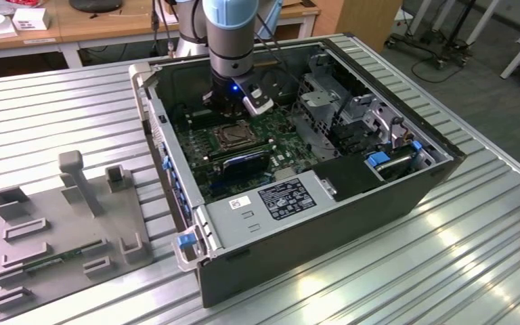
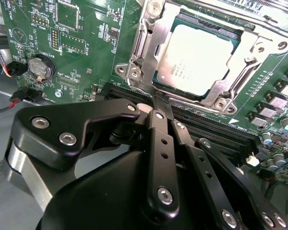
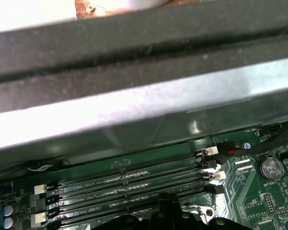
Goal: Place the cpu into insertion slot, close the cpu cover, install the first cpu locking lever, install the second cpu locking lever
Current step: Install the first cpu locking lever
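One small square cpu (image 2: 198, 58) with a dull silver-grey top already sits in the silvery-rimmed insertion slot (image 2: 134, 73), the thin metal cpu cover (image 2: 252, 45) framing it. The black gripper (image 2: 159, 99), fingers pinched together and empty, hovers at the socket's edge beside the long black memory slots (image 3: 129, 184). Judged best: press squarely, avoiding the green motherboard (image 2: 86, 33).

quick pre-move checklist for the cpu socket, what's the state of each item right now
1. cpu seated in the insertion slot: ok.
2. cpu cover down flat around the chip: ok, as far as the second wrist view shows.
3. Locking levers latched: cannot tell.
4. gripper fingers together, holding nothing: ok.
5. Gripper tip by the socket's edge, over the memory slots; touching anything: cannot tell.
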Motion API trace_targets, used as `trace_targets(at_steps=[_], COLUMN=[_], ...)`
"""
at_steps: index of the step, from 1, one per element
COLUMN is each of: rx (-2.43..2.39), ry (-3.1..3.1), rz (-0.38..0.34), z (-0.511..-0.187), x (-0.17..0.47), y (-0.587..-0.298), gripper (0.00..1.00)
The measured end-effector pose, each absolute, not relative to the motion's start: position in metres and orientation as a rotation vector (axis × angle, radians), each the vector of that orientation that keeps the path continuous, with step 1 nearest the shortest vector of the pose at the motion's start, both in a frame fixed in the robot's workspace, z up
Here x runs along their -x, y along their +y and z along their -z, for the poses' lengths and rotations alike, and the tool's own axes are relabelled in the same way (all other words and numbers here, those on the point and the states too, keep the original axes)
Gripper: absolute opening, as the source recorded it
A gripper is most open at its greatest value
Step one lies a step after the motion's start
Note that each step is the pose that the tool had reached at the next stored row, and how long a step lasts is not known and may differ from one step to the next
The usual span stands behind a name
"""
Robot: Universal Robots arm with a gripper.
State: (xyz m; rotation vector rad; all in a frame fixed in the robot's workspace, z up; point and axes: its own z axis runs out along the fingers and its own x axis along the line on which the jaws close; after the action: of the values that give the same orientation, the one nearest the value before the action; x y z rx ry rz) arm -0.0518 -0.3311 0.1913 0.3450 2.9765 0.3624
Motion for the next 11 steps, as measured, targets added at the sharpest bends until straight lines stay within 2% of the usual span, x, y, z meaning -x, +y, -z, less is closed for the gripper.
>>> trace_targets(at_steps=[11], rx=[-0.345], ry=[2.976], rz=[-0.363], z=[-0.1950], x=[0.0510], y=[-0.3310], gripper=[0.11])
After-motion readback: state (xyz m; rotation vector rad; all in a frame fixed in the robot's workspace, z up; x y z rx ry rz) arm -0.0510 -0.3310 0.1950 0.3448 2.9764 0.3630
